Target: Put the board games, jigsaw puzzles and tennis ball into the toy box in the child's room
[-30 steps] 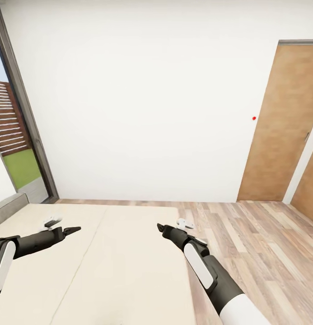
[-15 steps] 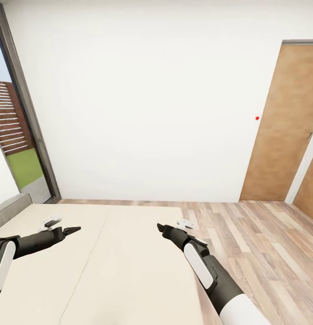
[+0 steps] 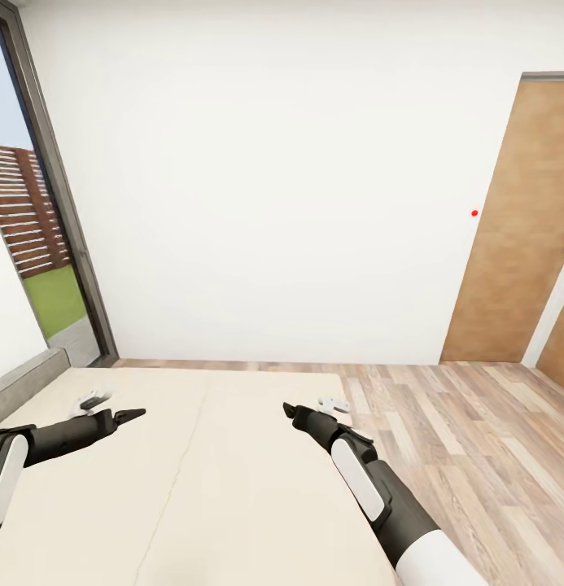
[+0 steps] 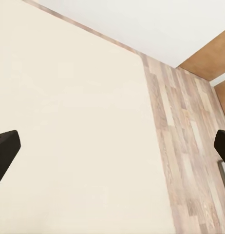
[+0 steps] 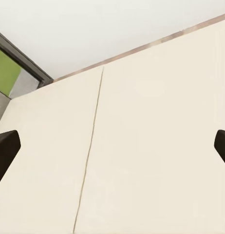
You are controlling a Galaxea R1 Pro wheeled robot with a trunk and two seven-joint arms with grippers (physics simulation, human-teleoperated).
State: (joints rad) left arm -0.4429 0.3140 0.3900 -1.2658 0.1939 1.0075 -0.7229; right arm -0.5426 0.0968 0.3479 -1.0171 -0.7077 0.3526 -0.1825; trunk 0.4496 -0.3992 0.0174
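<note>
Both claws, the left gripper [image 3: 135, 414] and right gripper [image 3: 291, 409], are hanging open and empty over the bed [image 3: 233, 488], near its foot edge. No toys are showing; turning along the mattress should be finding the board games.

Bed [image 3: 192, 488] — wide cream mattress, one seam, grey padded edge at left

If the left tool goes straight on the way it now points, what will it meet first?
Most likely the cream mattress of the bed: the left tool looks down on it, with its fingers wide apart. Nothing lies between, though depth is hard to judge.
</note>
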